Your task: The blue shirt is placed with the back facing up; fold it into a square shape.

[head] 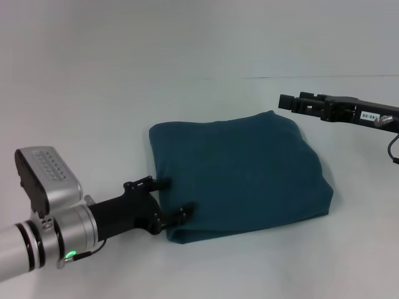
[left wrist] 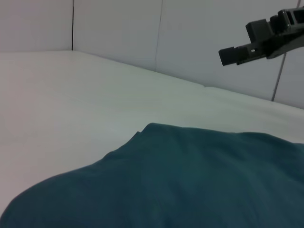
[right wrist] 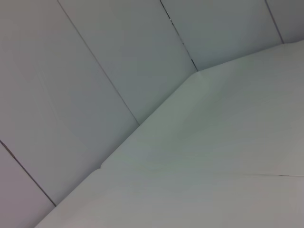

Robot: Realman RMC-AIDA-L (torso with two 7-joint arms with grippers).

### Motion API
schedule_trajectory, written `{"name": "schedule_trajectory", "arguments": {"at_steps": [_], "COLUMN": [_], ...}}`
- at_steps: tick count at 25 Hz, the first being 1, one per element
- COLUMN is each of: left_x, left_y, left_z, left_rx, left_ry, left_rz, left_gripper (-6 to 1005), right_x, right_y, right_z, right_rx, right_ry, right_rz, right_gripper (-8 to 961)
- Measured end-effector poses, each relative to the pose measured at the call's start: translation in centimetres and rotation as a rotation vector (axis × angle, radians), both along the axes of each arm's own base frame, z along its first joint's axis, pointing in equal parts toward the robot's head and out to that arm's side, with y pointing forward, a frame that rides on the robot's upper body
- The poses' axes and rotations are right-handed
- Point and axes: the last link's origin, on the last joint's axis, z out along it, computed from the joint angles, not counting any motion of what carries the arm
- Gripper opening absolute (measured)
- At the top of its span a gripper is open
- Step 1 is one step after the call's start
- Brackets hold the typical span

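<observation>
The shirt (head: 240,174) lies folded on the white table (head: 124,112), its near left edge right at the left gripper (head: 174,198). The two black fingers (head: 186,210) are spread apart, one tip at the left side of the cloth and the other at the near corner; whether they actually press the cloth cannot be told. The right gripper (head: 288,102) hangs in the air beyond the shirt's far right corner, well apart from it, with its fingers too close-set in the head view to tell whether they are parted or together.

The shirt is a dark teal-blue, plain, folded into a thick, roughly square pad with rounded, soft edges and several layers showing along the near side.

The left wrist view shows the cloth's upper surface (left wrist: 190,180), cut off by the frame, with the right gripper (left wrist: 232,54) far off above it. The right wrist view shows just table (right wrist: 213,156) and wall panels (right wrist: 95,61).
</observation>
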Motion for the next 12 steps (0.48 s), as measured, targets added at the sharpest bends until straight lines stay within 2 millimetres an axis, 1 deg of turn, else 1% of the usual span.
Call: {"name": "schedule_trajectory", "arguments": {"at_steps": [8,10,12], "left_x": [-0.1,0.2,0.4], "left_y": [-0.3,-0.5,-0.7], "left_z": [-0.1,0.3,1.3], "left_rx": [-0.010,-0.012,-0.006], "left_ry": [0.002,-0.024,-0.062], "left_rz": [-0.008,-0.031,-0.049], "left_gripper": [772,771,771], "right_x": [0.0,0.0,0.0], "right_y": [0.1,0.1,0.2], "right_z": [0.0,0.0,0.0], "right_rx": [0.007,0.009,0.011], "right_ry": [-0.002,-0.004,-0.008], "right_rz": [0.005,0.002,0.001], "right_gripper": [852,852,852]}}
